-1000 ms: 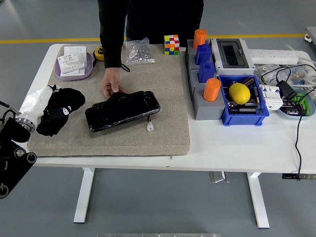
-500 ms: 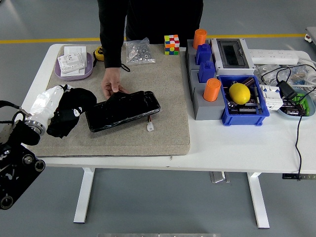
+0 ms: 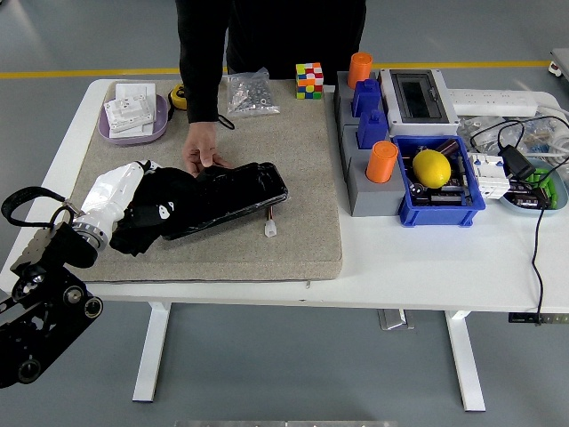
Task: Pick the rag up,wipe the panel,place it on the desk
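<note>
A glossy black panel (image 3: pixel 233 197) lies on the beige mat (image 3: pixel 293 178) in front of the person. My left hand (image 3: pixel 120 191), white-sleeved, is shut on a black rag (image 3: pixel 158 210) and presses it over the panel's left end. The person's hand (image 3: pixel 203 147) rests on the panel's far edge, holding it down. A small white connector (image 3: pixel 269 229) on a wire lies beside the panel's near right corner. My right arm is out of view.
Purple tray with white parts (image 3: pixel 133 116), a bag of screws (image 3: pixel 249 93) and a colour cube (image 3: pixel 308 78) sit at the back. Grey block with orange cups (image 3: pixel 380 161), blue bin with a lemon (image 3: pixel 431 168), and cables (image 3: pixel 524 160) fill the right.
My left hand has carried the rag rightward from the mat's left edge onto the left end of the panel. The person's hand stays on the panel.
</note>
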Robot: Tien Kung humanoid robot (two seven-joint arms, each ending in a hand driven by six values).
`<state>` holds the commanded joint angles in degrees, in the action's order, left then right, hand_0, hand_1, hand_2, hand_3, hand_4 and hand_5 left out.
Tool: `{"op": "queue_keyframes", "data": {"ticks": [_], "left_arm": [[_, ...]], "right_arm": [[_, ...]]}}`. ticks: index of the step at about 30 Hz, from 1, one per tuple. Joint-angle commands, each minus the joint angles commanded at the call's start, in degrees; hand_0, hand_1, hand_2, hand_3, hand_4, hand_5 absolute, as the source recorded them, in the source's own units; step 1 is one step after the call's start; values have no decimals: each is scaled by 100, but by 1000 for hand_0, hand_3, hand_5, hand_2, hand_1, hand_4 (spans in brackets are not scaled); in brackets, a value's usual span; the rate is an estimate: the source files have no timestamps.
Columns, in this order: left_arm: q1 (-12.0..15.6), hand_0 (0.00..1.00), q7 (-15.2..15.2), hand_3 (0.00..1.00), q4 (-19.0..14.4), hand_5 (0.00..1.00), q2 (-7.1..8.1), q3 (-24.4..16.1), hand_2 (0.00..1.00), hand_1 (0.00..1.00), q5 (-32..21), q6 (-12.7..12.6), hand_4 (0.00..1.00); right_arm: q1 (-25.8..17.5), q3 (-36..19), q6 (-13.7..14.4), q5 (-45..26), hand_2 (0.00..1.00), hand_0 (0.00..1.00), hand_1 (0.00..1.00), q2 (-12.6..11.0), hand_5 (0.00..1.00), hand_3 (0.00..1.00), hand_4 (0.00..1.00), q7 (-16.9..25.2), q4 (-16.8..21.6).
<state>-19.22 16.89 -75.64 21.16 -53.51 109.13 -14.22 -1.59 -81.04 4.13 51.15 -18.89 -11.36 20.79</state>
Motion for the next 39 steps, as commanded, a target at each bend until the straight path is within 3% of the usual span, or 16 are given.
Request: {"op": "queue_keyframes", "data": {"ticks": [10, 20, 24, 30, 39], "left_arm": [[-262, 220, -3, 289, 169, 2, -152, 374, 450, 129, -70, -33, 2], [-359, 221, -15, 289, 325, 2, -270, 462, 449, 128, -92, -60, 2], [-512, 222, -15, 290, 416, 2, -331, 593, 449, 127, -144, -54, 2], [-777, 222, -16, 290, 533, 2, -546, 769, 449, 127, -233, -72, 2], [-1117, 222, 2, 293, 697, 2, -685, 1171, 448, 127, -347, -69, 2]], "right_arm": [[54, 102, -10, -6, 640, 689, 457, -38, 700, 618, 998, 5, 20], [123, 170, -13, 21, 640, 690, 457, -111, 701, 618, 998, -53, 49], [113, 162, -39, 45, 640, 690, 457, -126, 700, 618, 998, -84, 34], [124, 176, -86, 53, 640, 689, 457, -123, 701, 618, 998, -103, -37], [136, 217, -94, 40, 641, 690, 457, -106, 700, 617, 998, -94, -49]]}}
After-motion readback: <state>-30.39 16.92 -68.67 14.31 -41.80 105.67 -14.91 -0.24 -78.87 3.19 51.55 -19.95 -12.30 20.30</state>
